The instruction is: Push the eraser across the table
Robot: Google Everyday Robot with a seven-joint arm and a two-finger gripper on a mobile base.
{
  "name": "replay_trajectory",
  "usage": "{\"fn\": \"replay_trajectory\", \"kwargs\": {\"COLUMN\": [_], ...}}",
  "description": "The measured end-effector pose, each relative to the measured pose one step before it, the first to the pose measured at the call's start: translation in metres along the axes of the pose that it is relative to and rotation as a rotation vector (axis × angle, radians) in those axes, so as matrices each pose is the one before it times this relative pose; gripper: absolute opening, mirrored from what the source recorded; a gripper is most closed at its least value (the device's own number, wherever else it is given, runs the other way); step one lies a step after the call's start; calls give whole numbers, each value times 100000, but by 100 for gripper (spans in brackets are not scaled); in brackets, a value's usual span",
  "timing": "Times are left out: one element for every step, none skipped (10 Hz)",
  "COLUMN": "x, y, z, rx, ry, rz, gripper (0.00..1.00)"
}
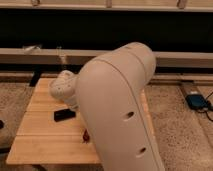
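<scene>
The bamboo-plank table (pixel 42 142) shows only its left half. My big white arm (pixel 120 110) fills the middle of the view and covers the rest of the table. Its rounded joint (pixel 62 87) hangs over the table's far left part. The gripper is hidden behind the arm. A small black oblong block (pixel 65 114) lies flat on the table just left of the arm; I cannot tell whether it is the eraser. A small red-brown object (pixel 86 135) peeks out at the arm's edge, nearer the front.
A thin pale upright object (pixel 61 57) stands behind the table's far edge. A long low ledge (pixel 180 57) and a dark wall run behind. A blue object (pixel 197 101) with a cable lies on the speckled floor at right.
</scene>
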Motion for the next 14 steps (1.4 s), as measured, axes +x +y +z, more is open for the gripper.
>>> {"fn": "replay_trajectory", "kwargs": {"x": [-20, 6, 131, 206, 84, 280, 323, 27, -138, -135, -199, -153, -253, -260], "y": [-251, -187, -111, -101, -45, -79, -27, 38, -18, -2, 8, 22, -5, -16], "z": [611, 675, 562, 509, 264, 452, 531, 384, 475, 247, 302, 276, 261, 173], "rx": [-1671, -1845, -1641, -1460, -760, -1252, -1264, -900, -1201, -687, -782, -677, -562, -422], "ry": [1009, 913, 674, 615, 207, 438, 443, 311, 440, 250, 329, 423, 447, 472], "rz": [-762, -704, -228, 31, 76, 226, 237, -192, -619, -452, -697, -675, -842, -894], "gripper": [70, 70, 70, 70, 70, 70, 70, 70, 70, 70, 70, 70, 70, 70]}}
